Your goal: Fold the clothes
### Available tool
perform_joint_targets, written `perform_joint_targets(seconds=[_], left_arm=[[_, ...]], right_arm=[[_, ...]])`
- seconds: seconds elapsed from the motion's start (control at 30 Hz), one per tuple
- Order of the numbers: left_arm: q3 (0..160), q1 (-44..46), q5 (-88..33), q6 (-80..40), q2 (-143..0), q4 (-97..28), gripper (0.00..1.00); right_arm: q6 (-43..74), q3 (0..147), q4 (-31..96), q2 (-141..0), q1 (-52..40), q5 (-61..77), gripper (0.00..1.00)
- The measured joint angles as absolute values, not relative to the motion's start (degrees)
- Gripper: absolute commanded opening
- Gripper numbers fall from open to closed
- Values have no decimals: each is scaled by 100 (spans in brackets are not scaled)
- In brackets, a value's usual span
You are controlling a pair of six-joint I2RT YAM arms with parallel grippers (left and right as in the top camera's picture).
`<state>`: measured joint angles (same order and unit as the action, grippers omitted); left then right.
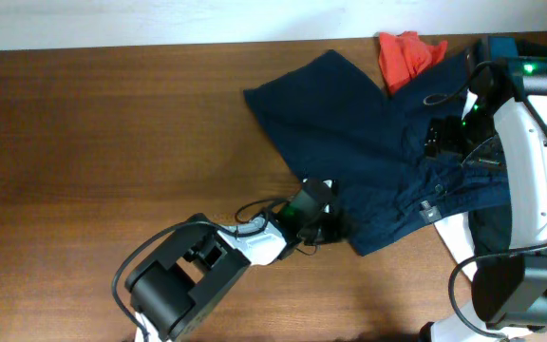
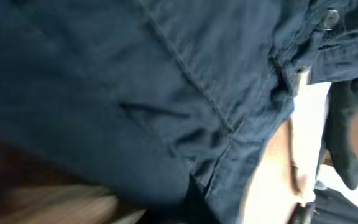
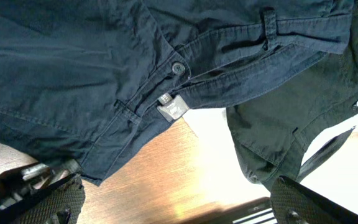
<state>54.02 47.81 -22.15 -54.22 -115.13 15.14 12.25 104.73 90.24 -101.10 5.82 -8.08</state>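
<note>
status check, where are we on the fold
Left end effector at edge of navy trousers, grip unclear. Right end effector open over waistband. Trousers spread, unfolded. Black garment beside waistband.

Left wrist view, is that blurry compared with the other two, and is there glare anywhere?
Left wrist: yes, soft throughout, the navy garment smeared, worst at lower left; a white patch at right is blown out. Right wrist: sharp, the stitching and waistband button crisp, with glare on the table. Overhead: sharp and evenly lit, no strong glare.
</note>
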Motion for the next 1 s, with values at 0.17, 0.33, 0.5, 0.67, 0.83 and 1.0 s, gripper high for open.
perform_joint_targets(seconds=[0.17,0.33,0.5,0.67,0.83,1.0], left_arm=[[5577,4047,-2368,-4707,-11113,-395,0],[5349,1232,-963,-2794,-9795,-2379,0],[6136,-539,-349,-2220,-9288,-1874,99],[6512,-845,-1050,-2187,-9275,-3964,99],[6055,239,-2071,-2569,-9271,-4777,99],[5127,1782,-2342,-3907,-9264,-3632,93]], right_arm=[[1227,10473,9045,-10110,624,-834,99],[1164,10473,9054,-10110,937,-733,99],[943,10473,9065,-10110,934,-174,99],[777,10473,9032,-10110,934,56,99],[749,10473,9013,-10110,934,119,99],[751,10473,9013,-10110,934,121,99]])
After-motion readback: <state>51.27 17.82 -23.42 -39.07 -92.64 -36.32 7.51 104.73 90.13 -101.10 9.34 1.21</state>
